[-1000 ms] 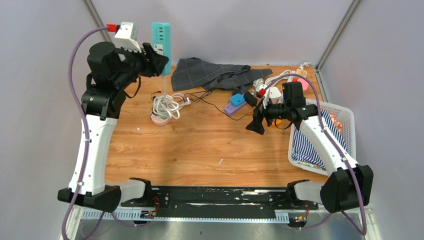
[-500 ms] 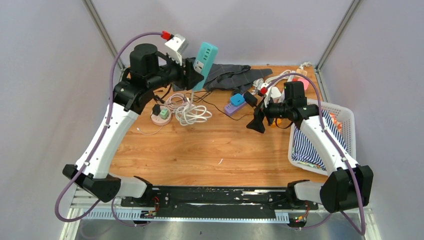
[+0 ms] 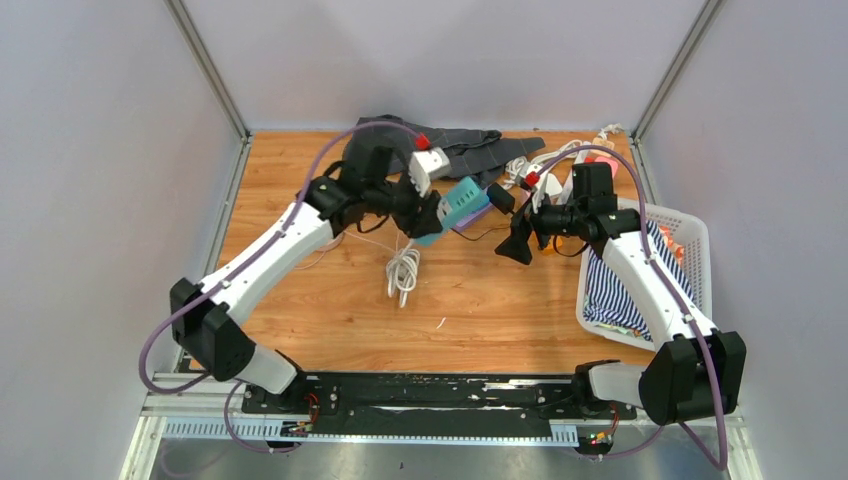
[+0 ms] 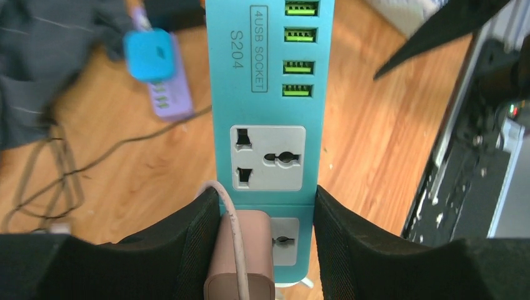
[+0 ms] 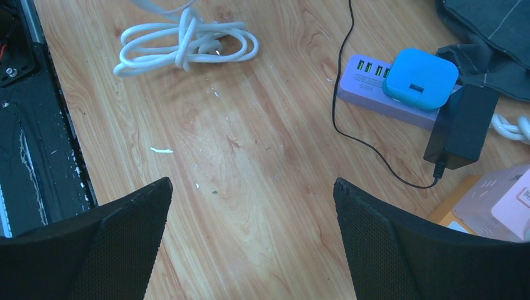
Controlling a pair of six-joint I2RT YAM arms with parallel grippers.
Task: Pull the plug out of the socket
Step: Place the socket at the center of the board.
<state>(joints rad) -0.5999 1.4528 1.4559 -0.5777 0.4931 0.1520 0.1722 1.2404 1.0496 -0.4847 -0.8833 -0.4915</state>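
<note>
- Teal power strip (image 4: 265, 94): one, the task's socket. It runs up the centre of the left wrist view, raised off the wooden table (image 3: 500, 300). It is printed "4USB SOCKET" in a box, with "S204" beside it. It has four green USB ports and two universal outlets in view; the upper outlet is free.
- Plug (image 4: 240, 256): one, pinkish-brown, seated in the lower outlet at the bottom edge of the frame. A pale cord (image 4: 230, 215) rises from it.
- Left gripper (image 4: 267, 215): one, jaws clamped on the strip's two long sides at the plug end.
- Right gripper (image 5: 250, 206): one, jaws spread wide with nothing between them, right of centre in the top view.
- Purple USB strip (image 5: 365, 81): one, upper right of the right wrist view, with a row of green ports and "S204" printed beside them.
- Blue adapter (image 5: 420, 78): one, sitting on the purple strip.
- Black adapter (image 5: 462, 125): one, touching the purple strip's right end.
- White cable coil (image 5: 184, 44): one, upper left.
- Grey cloth (image 3: 470, 150): one, top centre.
- White basket (image 3: 693, 232): one, right edge, holding striped fabric (image 3: 610, 290).
</note>
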